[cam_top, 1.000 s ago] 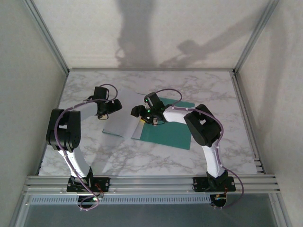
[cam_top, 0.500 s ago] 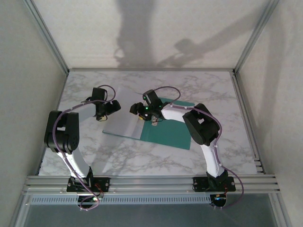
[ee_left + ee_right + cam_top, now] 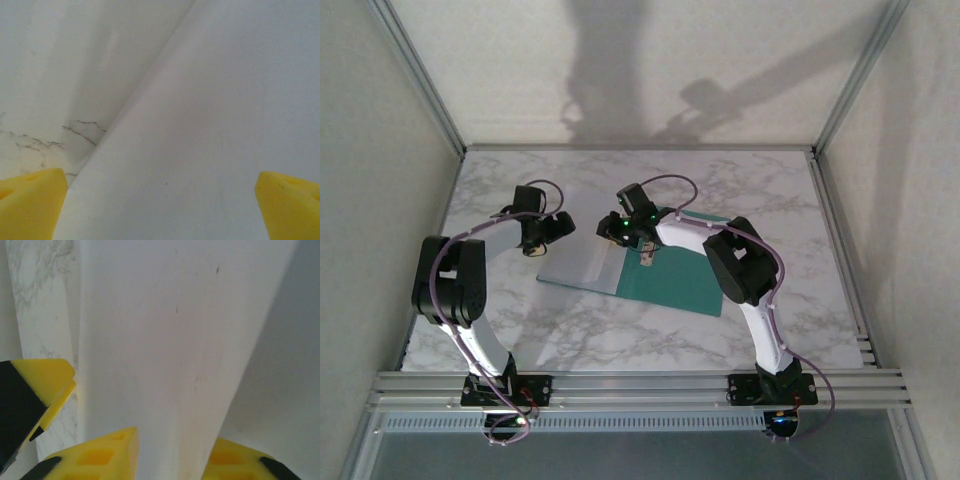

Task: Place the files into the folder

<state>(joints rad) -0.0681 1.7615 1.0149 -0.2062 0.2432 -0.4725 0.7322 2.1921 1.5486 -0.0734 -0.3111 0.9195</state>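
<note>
A: Where are the files (image 3: pixel 580 262) lying?

B: They are lying flat, left of the middle of the table (image 3: pixel 620 335). Their right edge is overlapping the left part of the folder (image 3: pixel 675 282).

A: And the folder?

B: It is lying flat on the marble. Its teal face is showing to the right of the sheets, and the right arm (image 3: pixel 750 270) is reaching across it.

A: What is the left gripper (image 3: pixel 560 228) doing?

B: It is sitting over the left edge of the files. In its wrist view the yellow fingers (image 3: pixel 30 200) are standing wide apart, released. Nothing is sitting between them but the sheet below. The paper's edge is running diagonally, with marble showing to its left.

A: And the right gripper (image 3: pixel 611 231)?

B: It is sitting over the far right part of the files, near where the sheets are meeting the teal. In its wrist view the two yellow fingers (image 3: pixel 100 457) are sitting a little apart at the bottom, and white paper is running up between them. I cannot tell whether they are pinching it.

A: Anything else there?

B: A yellow-and-black piece (image 3: pixel 30 395) is poking in from the left of that view, beside the paper's edge. I cannot tell what it is.
</note>
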